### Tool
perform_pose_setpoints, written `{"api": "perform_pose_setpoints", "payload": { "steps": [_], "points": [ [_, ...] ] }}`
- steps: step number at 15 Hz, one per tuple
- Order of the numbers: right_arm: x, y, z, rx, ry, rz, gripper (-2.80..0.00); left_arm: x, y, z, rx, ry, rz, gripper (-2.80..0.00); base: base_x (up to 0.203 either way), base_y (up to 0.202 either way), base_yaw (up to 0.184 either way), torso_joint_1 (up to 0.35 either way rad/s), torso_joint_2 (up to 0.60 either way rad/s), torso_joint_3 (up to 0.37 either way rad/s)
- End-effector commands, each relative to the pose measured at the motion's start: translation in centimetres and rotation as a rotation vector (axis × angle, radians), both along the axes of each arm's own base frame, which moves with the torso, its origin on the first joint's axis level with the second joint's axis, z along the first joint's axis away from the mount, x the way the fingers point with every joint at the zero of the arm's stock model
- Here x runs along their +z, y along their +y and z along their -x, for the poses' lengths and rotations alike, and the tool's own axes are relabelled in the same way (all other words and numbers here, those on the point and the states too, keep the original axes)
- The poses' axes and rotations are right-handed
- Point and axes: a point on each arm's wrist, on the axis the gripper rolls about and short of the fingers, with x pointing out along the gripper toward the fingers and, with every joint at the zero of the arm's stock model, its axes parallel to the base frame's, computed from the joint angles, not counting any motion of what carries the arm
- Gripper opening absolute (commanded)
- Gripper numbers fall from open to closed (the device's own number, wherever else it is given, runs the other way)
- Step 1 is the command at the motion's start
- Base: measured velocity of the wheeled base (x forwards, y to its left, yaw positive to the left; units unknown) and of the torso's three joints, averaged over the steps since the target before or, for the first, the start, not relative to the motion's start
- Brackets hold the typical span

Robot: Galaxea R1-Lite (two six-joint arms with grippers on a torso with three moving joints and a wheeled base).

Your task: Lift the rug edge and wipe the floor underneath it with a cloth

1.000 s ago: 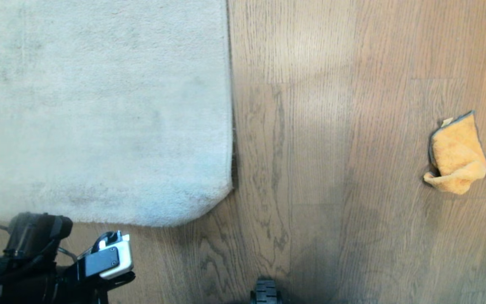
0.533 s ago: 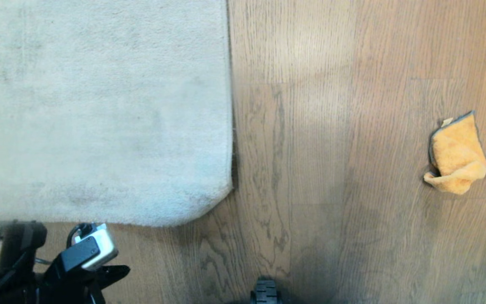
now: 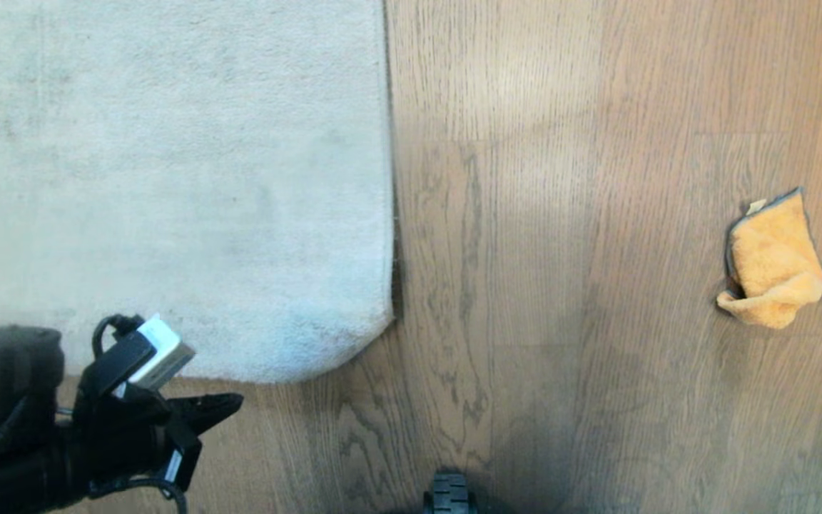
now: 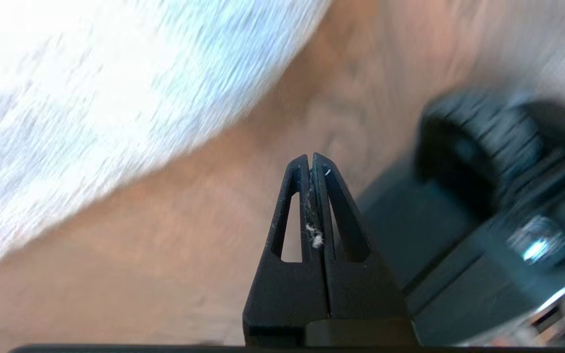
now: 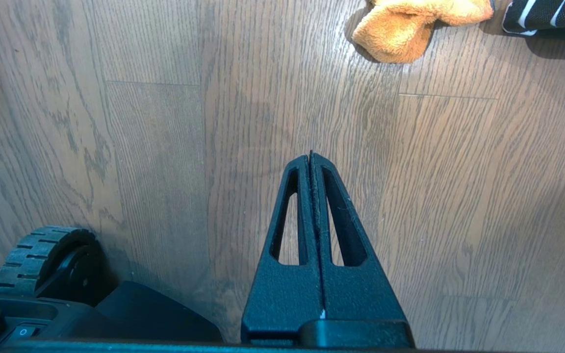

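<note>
The rug [image 3: 168, 185] lies flat on the floor [image 3: 561, 285]; it looks thick, soft and heavy, so its rounded corner seems the best hold. The left gripper [image 3: 229, 405], jaws pressed together and empty, hovers near. The cloth [image 3: 771, 260] lies well apart; the right gripper [image 5: 311, 156] is closed too.
</note>
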Motion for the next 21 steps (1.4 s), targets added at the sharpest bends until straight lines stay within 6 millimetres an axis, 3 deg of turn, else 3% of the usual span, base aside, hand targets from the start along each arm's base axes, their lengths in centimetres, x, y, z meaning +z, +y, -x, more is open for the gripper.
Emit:
{"api": "perform_pose_setpoints", "payload": {
  "steps": [1, 10, 16, 17, 21],
  "points": [
    [0.0, 0.0, 0.0, 0.0, -0.001, 0.001, -2.8, 0.4, -3.0, -1.0, 0.016, 0.041, 0.058, -2.8, 0.0, 0.0, 0.0, 0.0, 0.0, 0.0],
    [0.0, 0.0, 0.0, 0.0, -0.001, 0.001, -2.8, -0.1, -8.4, -6.6, 0.149, 0.031, 0.157, -2.8, 0.0, 0.0, 0.0, 0.0, 0.0, 0.0],
    [0.0, 0.0, 0.0, 0.0, -0.001, 0.001, -2.8, 0.2, -9.5, -7.3, 0.173, 0.03, 0.192, -2.8, 0.0, 0.0, 0.0, 0.0, 0.0, 0.0],
    [0.0, 0.0, 0.0, 0.0, -0.001, 0.001, -2.8, 0.3, -9.8, -7.2, 0.173, 0.037, 0.212, 0.0, 0.0, 0.0, 0.0, 0.0, 0.0, 0.0],
    [0.0, 0.0, 0.0, 0.0, -0.001, 0.001, -2.8, 1.5, -11.9, -8.0, 0.177, 0.035, 0.312, 0.0, 0.0, 0.0, 0.0, 0.0, 0.0, 0.0]
  ]
}}
